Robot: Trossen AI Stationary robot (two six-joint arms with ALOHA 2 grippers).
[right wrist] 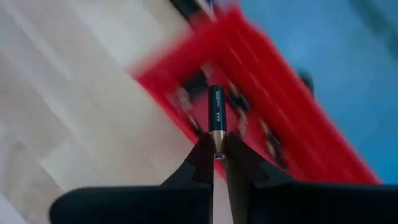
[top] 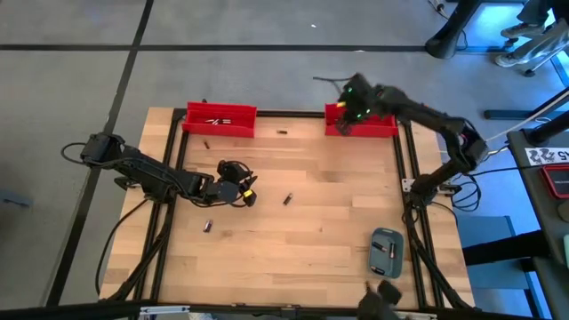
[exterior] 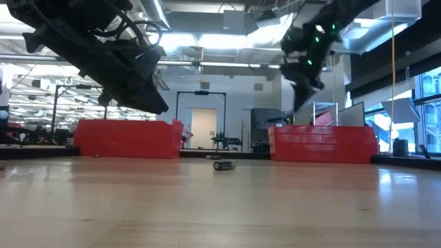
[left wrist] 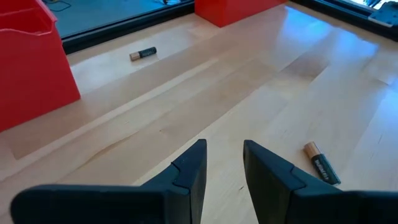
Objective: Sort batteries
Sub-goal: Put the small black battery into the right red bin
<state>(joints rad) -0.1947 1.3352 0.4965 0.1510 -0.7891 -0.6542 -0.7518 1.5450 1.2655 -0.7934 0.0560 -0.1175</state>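
My right gripper (top: 348,110) hangs above the right red bin (top: 380,127) at the table's far edge, shut on a black battery (right wrist: 216,112). Inside that bin several batteries show blurred in the right wrist view. My left gripper (left wrist: 224,149) is open over the table's left middle, with nothing between its fingers. Loose batteries lie flat on the wood: one (left wrist: 321,163) just beside the left gripper, one (top: 207,226) nearer the front, one (top: 283,132) between the bins. The left red bin (top: 220,120) holds several batteries. My right gripper pinches the battery's copper-coloured end (right wrist: 217,144) between its two fingertips. The battery stands out beyond the fingers, in line with them. The fingers slant steeply down from above, and the battery is lifted clear over the right red bin.
A grey-blue case (top: 386,252) lies near the table's front right. One more battery (top: 204,142) lies just before the left bin. A black frame runs along the table's edges. Bare wood spreads across the middle.
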